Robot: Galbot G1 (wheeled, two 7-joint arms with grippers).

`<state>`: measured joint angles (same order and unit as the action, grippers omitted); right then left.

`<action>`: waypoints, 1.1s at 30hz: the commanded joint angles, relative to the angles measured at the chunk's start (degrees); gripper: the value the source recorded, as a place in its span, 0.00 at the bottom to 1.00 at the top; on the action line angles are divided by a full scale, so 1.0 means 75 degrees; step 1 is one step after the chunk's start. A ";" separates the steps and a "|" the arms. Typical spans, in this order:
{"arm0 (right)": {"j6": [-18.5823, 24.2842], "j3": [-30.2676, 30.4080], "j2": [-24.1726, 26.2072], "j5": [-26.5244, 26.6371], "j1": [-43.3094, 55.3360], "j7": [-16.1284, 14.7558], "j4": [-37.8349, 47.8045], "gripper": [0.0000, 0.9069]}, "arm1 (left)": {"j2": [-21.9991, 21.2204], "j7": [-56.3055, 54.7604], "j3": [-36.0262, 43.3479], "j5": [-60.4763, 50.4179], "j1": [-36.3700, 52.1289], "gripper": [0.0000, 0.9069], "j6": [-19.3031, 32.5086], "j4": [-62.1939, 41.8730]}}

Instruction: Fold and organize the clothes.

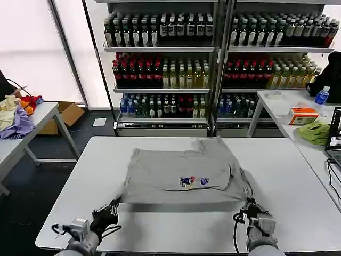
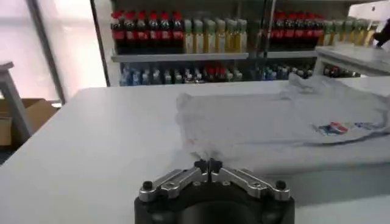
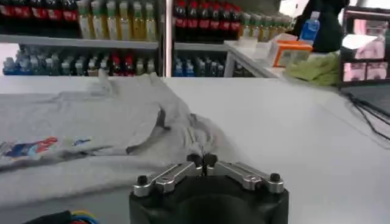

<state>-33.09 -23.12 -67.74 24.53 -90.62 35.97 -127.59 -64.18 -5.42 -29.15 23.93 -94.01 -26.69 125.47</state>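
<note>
A light grey short-sleeved shirt [image 1: 181,170] lies partly folded in the middle of the white table [image 1: 287,176], its small multicoloured chest print [image 1: 193,181] facing up. The near edge hangs a little above the tabletop and casts a shadow under it. My left gripper [image 1: 114,205] is shut on the shirt's near left corner; the left wrist view shows my left gripper [image 2: 208,165] pinching the shirt [image 2: 274,119]. My right gripper [image 1: 246,206] is shut on the near right corner. In the right wrist view my right gripper [image 3: 202,161] holds bunched cloth of the shirt [image 3: 91,131].
Bottle shelves [image 1: 213,64] stand behind the table. A side table at the left holds purple, yellow and red garments [image 1: 16,114], with a cardboard box [image 1: 66,114] on the floor. On the right table are a lime-green cloth [image 1: 314,132], an orange box [image 1: 303,114] and a blue bottle [image 1: 321,96].
</note>
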 commanded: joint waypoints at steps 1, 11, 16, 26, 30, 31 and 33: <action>0.0002 -0.0009 0.0245 -0.0077 -0.1267 0.0306 -0.0474 0.00 | -0.0266 -0.0062 -0.0181 -0.0589 -0.2190 0.01 0.0210 0.0755; 0.0144 0.0119 0.0133 -0.0131 -0.1661 0.0374 -0.0596 0.10 | -0.0557 -0.0079 -0.0040 -0.0776 -0.2096 0.01 0.0322 0.0524; 0.0019 0.0110 0.0179 -0.0128 -0.1944 0.0472 -0.1059 1.00 | -0.0675 -0.0118 0.0032 -0.0777 -0.2192 0.30 0.0267 0.0808; -0.0005 -0.0603 -0.0121 -0.0132 -0.1321 0.0386 -0.2211 1.00 | -0.0855 -0.0072 -0.0622 0.0345 -0.1290 1.00 -0.0071 0.2384; -0.0004 -0.1274 -0.0132 0.0386 -0.0338 0.0002 -0.1952 1.00 | -0.0608 0.0138 -0.1216 0.0538 -0.0624 1.00 -0.0090 0.2269; -0.0004 -0.1346 -0.0134 0.0386 -0.0223 -0.0073 -0.1883 1.00 | -0.0543 0.0171 -0.1289 0.0705 -0.0467 1.00 -0.0082 0.2190; 0.0153 -0.1637 -0.0097 0.0466 0.0856 -0.0530 -0.1111 1.00 | -0.0292 0.0273 -0.1408 0.1229 0.0129 1.00 -0.0101 0.1803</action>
<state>-32.80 -28.69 -67.94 25.26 -97.10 36.86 -139.17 -69.15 -5.39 -33.33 23.60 -104.17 -26.48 137.78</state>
